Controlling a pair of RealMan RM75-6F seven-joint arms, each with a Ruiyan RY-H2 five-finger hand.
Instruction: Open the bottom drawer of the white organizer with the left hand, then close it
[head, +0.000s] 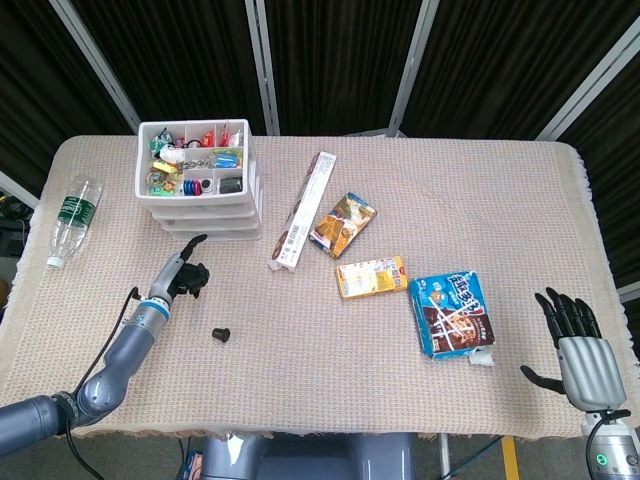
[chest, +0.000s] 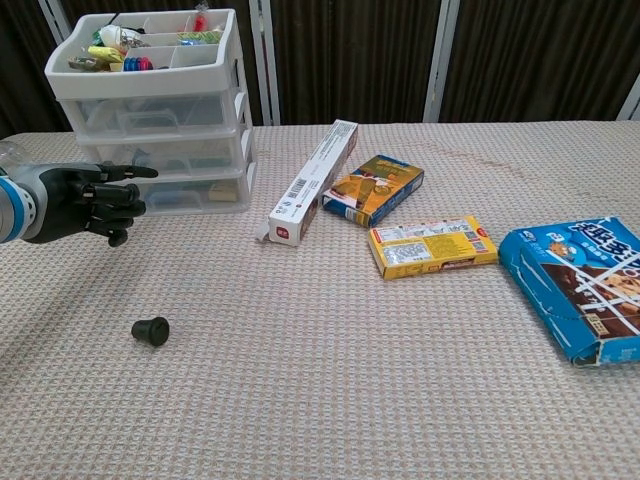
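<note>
White organizer (chest: 150, 110) at far left of table (head: 330, 400), three clear drawers stacked under an open compartmented top tray; bottom drawer (chest: 180, 192) pushed in flush, contents blurred behind clear plastic, left part screened by left hand (chest: 92, 203) in chest view. Left hand in front of bottom drawer, one finger stretched toward it, remaining fingers curled in on nothing; contact between fingertip and drawer front impossible to judge from either view; forearm cut off by left frame edge in chest view. Right hand (head: 578, 345) at near right table edge, seen only in head view, fingers spread and holding nothing, wrist cropped at lower frame edge. Small black cap (chest: 151, 330) on cloth near left hand, apart from it. Plastic bottle (head: 74, 220) lying at left table edge, visible in full in head view only. Long white box (chest: 313, 182) beside organizer, then orange-blue packet (chest: 374, 189), yellow box (chest: 432, 245) and blue box (chest: 580, 288), the last cropped at right edge in chest view; printed text on all too small to read
</note>
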